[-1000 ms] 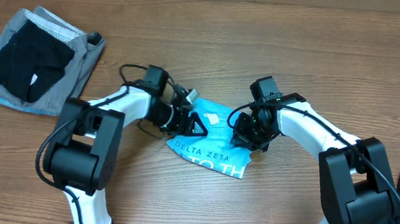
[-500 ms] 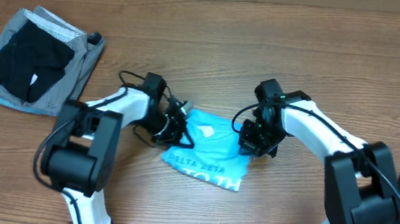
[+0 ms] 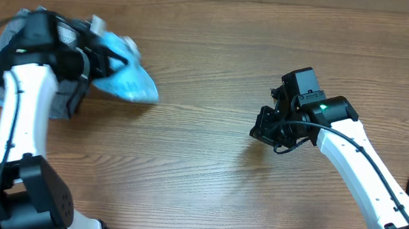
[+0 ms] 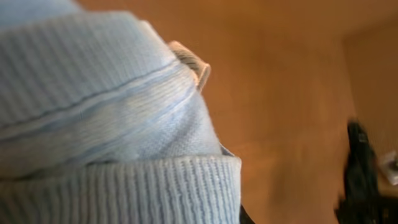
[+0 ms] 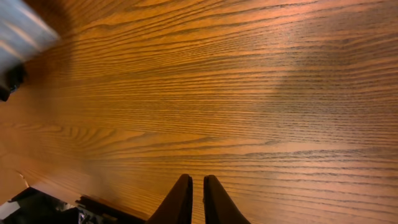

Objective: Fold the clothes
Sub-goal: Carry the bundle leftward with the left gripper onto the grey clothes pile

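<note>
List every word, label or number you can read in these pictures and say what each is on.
No text can be read.
Blue shirt: blurred from overhead, no lettering shows.
Small tag on the shirt, left wrist view: no legible print.
Table: plain wood grain, no markings.

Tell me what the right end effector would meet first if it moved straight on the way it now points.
Most likely the bare wooden table: the right end effector, shut and empty, points down at it, and nothing lies between.
</note>
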You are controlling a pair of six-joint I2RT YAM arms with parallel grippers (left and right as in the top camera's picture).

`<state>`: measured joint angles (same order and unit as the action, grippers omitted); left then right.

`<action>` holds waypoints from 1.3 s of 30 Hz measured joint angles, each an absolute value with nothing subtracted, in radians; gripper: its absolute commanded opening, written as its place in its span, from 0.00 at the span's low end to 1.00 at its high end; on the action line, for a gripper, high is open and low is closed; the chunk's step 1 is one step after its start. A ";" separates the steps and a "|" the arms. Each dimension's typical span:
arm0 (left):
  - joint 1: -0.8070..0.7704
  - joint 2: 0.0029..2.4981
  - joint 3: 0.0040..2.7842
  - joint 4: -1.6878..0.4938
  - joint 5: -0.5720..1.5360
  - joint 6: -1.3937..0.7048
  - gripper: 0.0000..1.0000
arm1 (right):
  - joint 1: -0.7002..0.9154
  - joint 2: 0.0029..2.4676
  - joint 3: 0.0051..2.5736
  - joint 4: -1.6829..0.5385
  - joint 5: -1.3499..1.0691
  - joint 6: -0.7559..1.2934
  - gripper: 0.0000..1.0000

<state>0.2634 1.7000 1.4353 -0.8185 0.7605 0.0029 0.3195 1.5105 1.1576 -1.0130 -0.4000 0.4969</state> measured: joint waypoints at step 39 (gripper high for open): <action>0.818 1.990 1.561 -0.623 0.872 -0.224 0.49 | 0.320 1.510 1.158 -1.112 -0.400 0.524 0.12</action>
<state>0.8177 1.9900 1.5608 -0.6228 0.8719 -0.2241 0.3199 1.5105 1.1576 -1.1118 -0.4000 0.5236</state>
